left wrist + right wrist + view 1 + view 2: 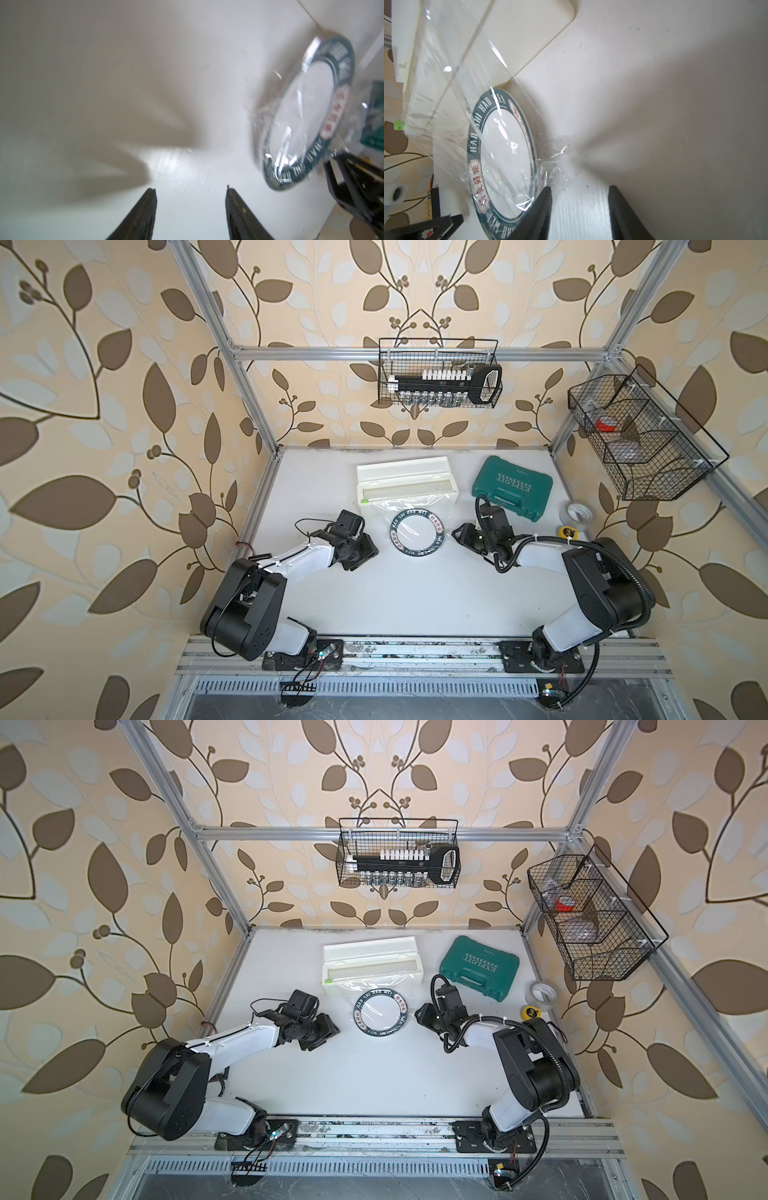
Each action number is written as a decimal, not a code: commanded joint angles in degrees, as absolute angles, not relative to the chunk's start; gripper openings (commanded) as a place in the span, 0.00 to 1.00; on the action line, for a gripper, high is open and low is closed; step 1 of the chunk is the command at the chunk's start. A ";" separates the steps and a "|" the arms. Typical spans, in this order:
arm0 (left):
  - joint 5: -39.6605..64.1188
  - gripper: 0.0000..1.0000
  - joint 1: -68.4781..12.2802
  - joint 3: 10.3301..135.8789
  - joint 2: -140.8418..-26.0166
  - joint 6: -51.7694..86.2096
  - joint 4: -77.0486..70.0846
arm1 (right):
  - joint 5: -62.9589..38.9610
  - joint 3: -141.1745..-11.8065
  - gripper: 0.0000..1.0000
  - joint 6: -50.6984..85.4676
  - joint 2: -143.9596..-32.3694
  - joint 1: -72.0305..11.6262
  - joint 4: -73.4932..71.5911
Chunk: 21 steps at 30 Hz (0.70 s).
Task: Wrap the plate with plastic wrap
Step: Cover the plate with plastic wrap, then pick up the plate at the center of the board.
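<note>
The round white plate with a wide, dark green lettered rim (419, 536) lay flat on the matte white table (415, 597), just in front of the long white rectangular dispenser box (405, 483). The thin, clear, crinkly plastic wrap (467, 87) was draped across the plate's face (glinting wherever it creased) and bunched at both side edges. It ran, apparently uncut, from the box. The left gripper (191, 189) and right gripper (580, 187) flanked the plate, jaws apart and empty. Cutting the film and tucking its edges under the rim seemed left to do.
</note>
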<state>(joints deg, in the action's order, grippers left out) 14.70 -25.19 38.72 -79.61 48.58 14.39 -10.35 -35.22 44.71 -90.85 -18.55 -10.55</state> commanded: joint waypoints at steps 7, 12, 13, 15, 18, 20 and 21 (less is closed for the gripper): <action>20.48 0.49 -29.57 45.86 -89.74 49.39 8.75 | -11.38 -32.08 0.45 44.72 -90.83 -18.19 -3.93; 19.97 0.47 -29.54 48.35 -93.77 47.22 7.54 | -11.87 -32.69 0.35 44.84 -91.51 -18.19 -4.74; 20.24 0.46 -29.60 48.94 -94.75 47.14 7.26 | -11.89 -32.84 0.33 44.83 -91.71 -18.14 -4.86; 20.93 0.45 -29.53 50.14 -96.43 46.68 7.07 | -12.09 -33.16 0.29 44.66 -92.21 -18.19 -4.83; 20.47 0.43 -29.28 51.48 -97.92 46.17 7.23 | -12.39 -33.42 0.26 44.52 -92.94 -18.17 -5.08; 19.98 0.41 -28.76 52.45 -99.30 45.64 7.73 | -12.53 -33.64 0.24 44.48 -93.24 -18.18 -5.21; 20.02 0.40 -28.36 52.85 -100.22 45.40 7.89 | -12.62 -33.71 0.23 44.47 -93.54 -18.19 -5.43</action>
